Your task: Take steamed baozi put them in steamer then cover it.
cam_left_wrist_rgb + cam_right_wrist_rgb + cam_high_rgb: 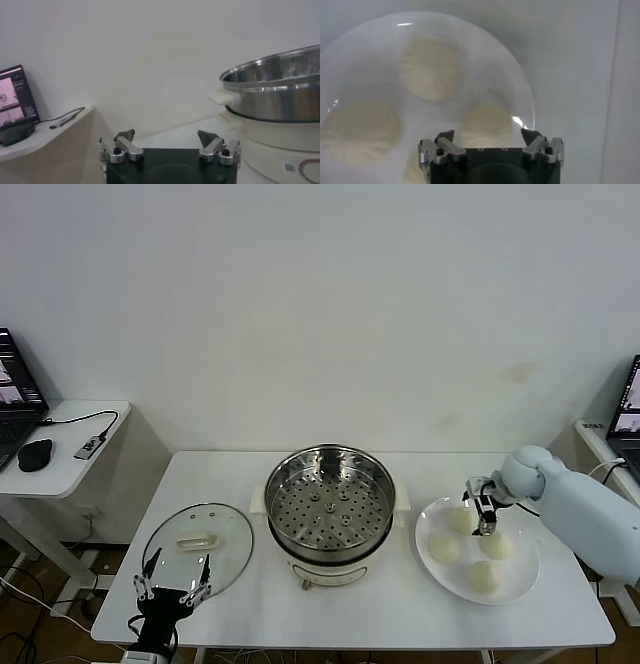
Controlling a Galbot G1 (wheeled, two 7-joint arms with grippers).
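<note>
**Right gripper hovering over the bun plate, jaws spread, nothing held**

Your right gripper (483,509) is hanging just above the white plate (520,588) at the right end of the worktop (400,609). In the right wrist view its jaws are standing wide apart and gripping nothing, with one bun sitting right between the fingertips (445,136) below.

All four steamed baozi (443,548) are sitting on that plate, none touched. You're seeing three of them clearly from the right wrist camera (428,67); the fourth is mostly hidden behind the gripper body.

The steamer (330,506) is standing open at the centre of the worktop, perforated tray showing, nothing lying in it. From the left wrist camera its steel rim (277,87) is sitting on the cream base.

The cover (197,548) is lying flat on the worktop left of the steamer, handle up.

Your left gripper (172,589) is idling at the front left edge, just beside the cover, jaws wide and holding nothing.
</note>
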